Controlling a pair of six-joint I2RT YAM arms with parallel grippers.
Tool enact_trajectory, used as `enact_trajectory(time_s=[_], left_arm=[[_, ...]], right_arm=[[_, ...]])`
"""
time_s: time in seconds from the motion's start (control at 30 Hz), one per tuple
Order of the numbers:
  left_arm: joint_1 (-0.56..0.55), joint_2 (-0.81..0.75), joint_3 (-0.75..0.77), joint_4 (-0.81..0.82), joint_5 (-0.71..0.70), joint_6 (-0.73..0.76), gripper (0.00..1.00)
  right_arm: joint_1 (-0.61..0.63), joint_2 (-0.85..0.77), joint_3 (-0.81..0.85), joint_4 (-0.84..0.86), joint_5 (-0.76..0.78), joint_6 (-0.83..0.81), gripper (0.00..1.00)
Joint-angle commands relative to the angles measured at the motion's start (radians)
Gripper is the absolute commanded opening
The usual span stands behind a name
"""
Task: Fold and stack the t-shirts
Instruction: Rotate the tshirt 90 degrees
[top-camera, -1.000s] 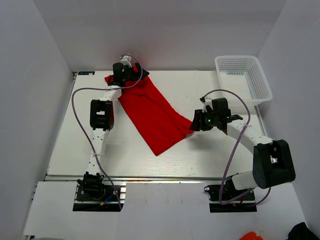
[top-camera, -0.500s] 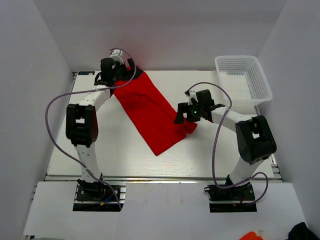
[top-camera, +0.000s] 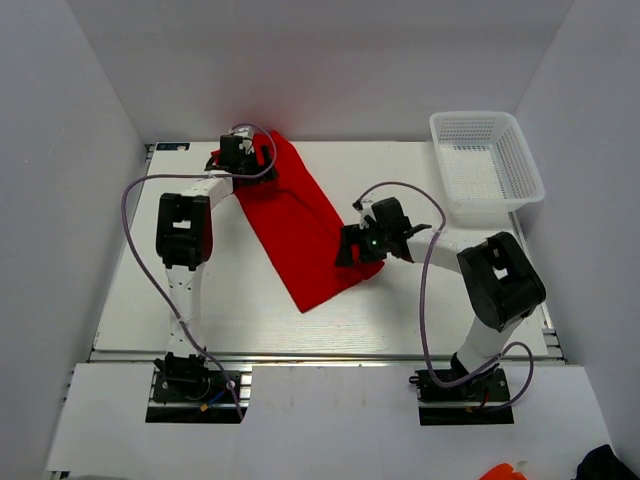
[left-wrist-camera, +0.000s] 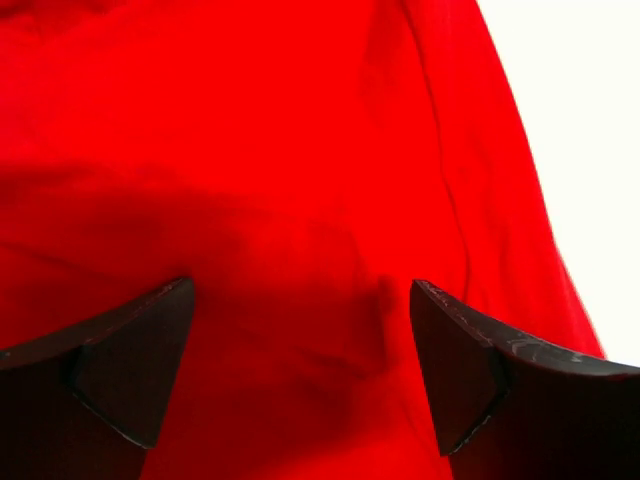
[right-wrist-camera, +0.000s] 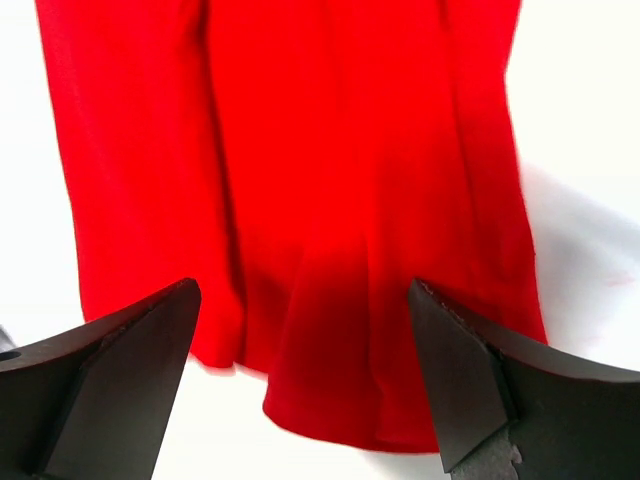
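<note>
A plain red t-shirt (top-camera: 305, 225) lies as a long folded strip running diagonally from the table's back left to its middle. My left gripper (top-camera: 240, 160) is open over the strip's far end; red cloth (left-wrist-camera: 290, 180) fills the left wrist view between its fingers (left-wrist-camera: 130, 365). My right gripper (top-camera: 350, 245) is open over the strip's near right edge; the right wrist view shows the rumpled cloth edge (right-wrist-camera: 330, 330) between the fingers (right-wrist-camera: 470, 375), with nothing gripped.
A white mesh basket (top-camera: 488, 160) stands at the back right corner, holding nothing. The white table (top-camera: 250, 310) shows bare surface at front and left. White walls enclose the back and both sides.
My right gripper has moved left onto the shirt's right edge. My left gripper swung left, then came back over the shirt's far end. The shirt's near end has shifted slightly left.
</note>
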Motion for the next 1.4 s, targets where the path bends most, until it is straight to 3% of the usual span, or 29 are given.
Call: enact_trajectory(time_s=[0.0,0.1,0.23,0.4,0.5,0.73,0.93,1.03,1.13,1.2,1.23,1.3,1.33,1.37], left_arm=[[-0.003,0.091,0.089,-0.11,-0.049,0.018,0.99],[-0.003,0.174,0.215,-0.121,0.022,0.03,0.99],[-0.003,0.323,0.425,-0.078,0.256,0.041,0.99],[-0.003,0.377,0.424,0.163,0.477,-0.064,0.99],[-0.003,0.342,0.415,0.191,0.479,-0.086,0.99],[-0.003,0.158,0.38,0.126,0.41,-0.03,0.99],[-0.003,-0.066,0.406,-0.062,0.387,0.046,0.99],[-0.003,-0.214,0.351,-0.218,0.306,0.104,0.99],[-0.003,-0.382,0.158,-0.329,0.131,0.093,0.99],[-0.003,-0.621,-0.155,-0.294,0.027,0.07,0.99],[-0.003,-0.71,-0.397,-0.218,0.002,0.044,0.99],[-0.003,-0.973,-0.632,-0.13,-0.024,-0.025,0.99],[-0.003,-1.052,-0.821,-0.072,-0.036,-0.051,0.99],[-0.003,-1.126,-0.904,-0.053,-0.045,-0.103,0.99]], right_arm=[[0.073,-0.016,-0.1,-0.108,0.015,0.049,0.9],[0.13,-0.054,-0.15,-0.128,0.001,0.055,0.9],[0.219,-0.105,-0.187,-0.148,-0.037,0.038,0.9],[0.274,-0.18,-0.177,-0.131,-0.105,-0.008,0.9],[0.277,-0.252,-0.154,-0.08,-0.118,-0.008,0.9],[0.268,-0.33,-0.019,-0.181,0.06,0.005,0.9],[0.25,-0.375,-0.038,-0.254,0.229,0.112,0.9],[0.233,-0.405,-0.072,-0.277,0.316,0.179,0.9],[0.223,-0.399,-0.097,-0.287,0.367,0.218,0.89],[0.216,-0.367,-0.106,-0.286,0.383,0.221,0.76],[0.213,-0.355,-0.101,-0.287,0.386,0.222,0.74],[0.207,-0.312,-0.092,-0.277,0.386,0.215,0.74],[0.202,-0.297,-0.088,-0.266,0.374,0.213,0.73],[0.203,-0.284,-0.081,-0.264,0.373,0.209,0.7]])
